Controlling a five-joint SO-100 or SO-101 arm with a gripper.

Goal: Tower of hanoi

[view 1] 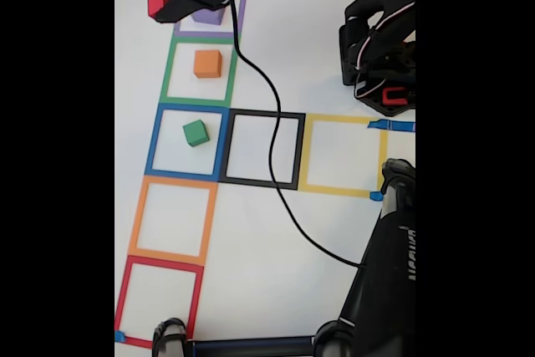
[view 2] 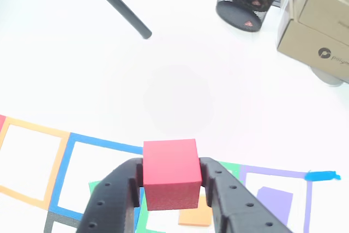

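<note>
Red block [view 2: 170, 174], smallest of the four, sits clamped between the two fingers of the claw [view 2: 171, 181], one finger pressed on each side face; claw is clenched on it, block lifted off the counter [view 2: 163, 80]. In the fixed view the red block [view 1: 156, 3] hangs at the top left, just left of the purple block [view 1: 208, 16], which rests inside the purple tape square [view 1: 242, 14] and is partly hidden by the claw [view 1: 164, 6].

Orange block [view 1: 207, 63] lies in the green tape square [view 1: 170, 73] right below that; green block [view 1: 196, 132] in the blue tape square [view 1: 155, 141] one further down. Each block alone in its square, none stacked (so the tower looks all spread out, my read). Black [view 1: 261, 148], yellow [view 1: 343, 155], orange [view 1: 171, 221] and red [view 1: 160, 303] tape squares hold no blocks.

Key relation: in the fixed view the other three blocks run in a line downward from the claw, purple nearest and almost under it, green farthest. In the other view the orange block [view 2: 191, 215] shows just below the held red one, purple block [view 2: 274, 203] off to the right. Where red goes next can't be told from this; any drop needs the claw centred over the target first, since red is offset left of the purple block.

A black cable [view 1: 272, 135] crosses the black square; could snag.
</note>
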